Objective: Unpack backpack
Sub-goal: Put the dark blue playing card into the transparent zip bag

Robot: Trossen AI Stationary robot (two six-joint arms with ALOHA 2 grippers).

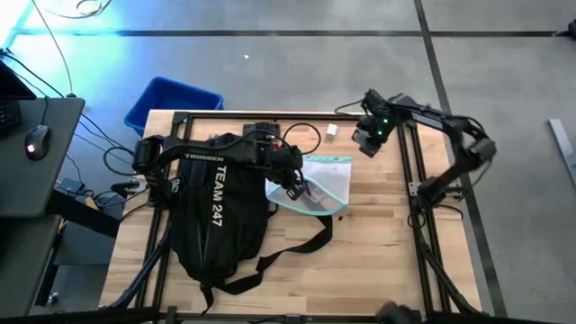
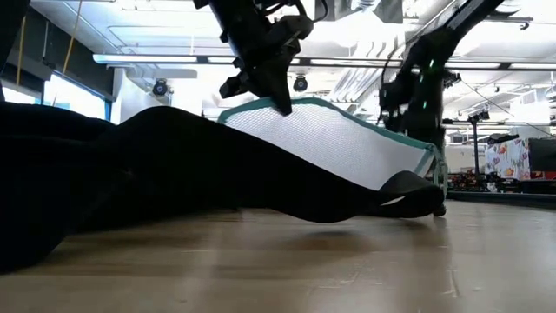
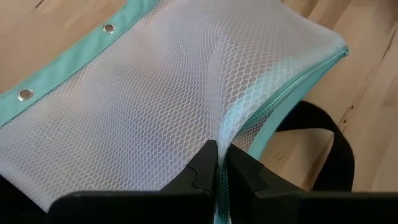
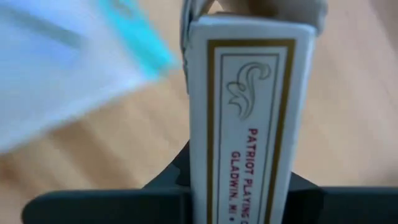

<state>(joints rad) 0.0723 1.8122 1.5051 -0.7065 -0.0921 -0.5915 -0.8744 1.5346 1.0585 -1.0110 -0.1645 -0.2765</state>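
Wooden planks make up the surface (image 1: 378,261), and the backpack (image 1: 220,216) lies flat across its left half, "TEAM 247" lettering up, straps trailing toward the near edge. Everything else I place from that backpack.

Just to its right lies a white mesh pouch (image 1: 322,184) with teal trim, one edge against the black fabric. My left gripper (image 1: 293,187) has its jaws pressed together on a pinch of that mesh (image 3: 217,134), judging by how the netting gathers into them; I take it I am holding the pouch's zipped edge up and open for my right gripper. That arm reaches over the backpack's top and angles down to the pouch.

My right gripper (image 1: 369,144) hangs beyond the pouch, on the side away from the backpack, elbow folded back toward the surface's right edge. Its jaws are clamped on a box of playing cards (image 4: 242,118), held upright, probably 1 more item lifted out.
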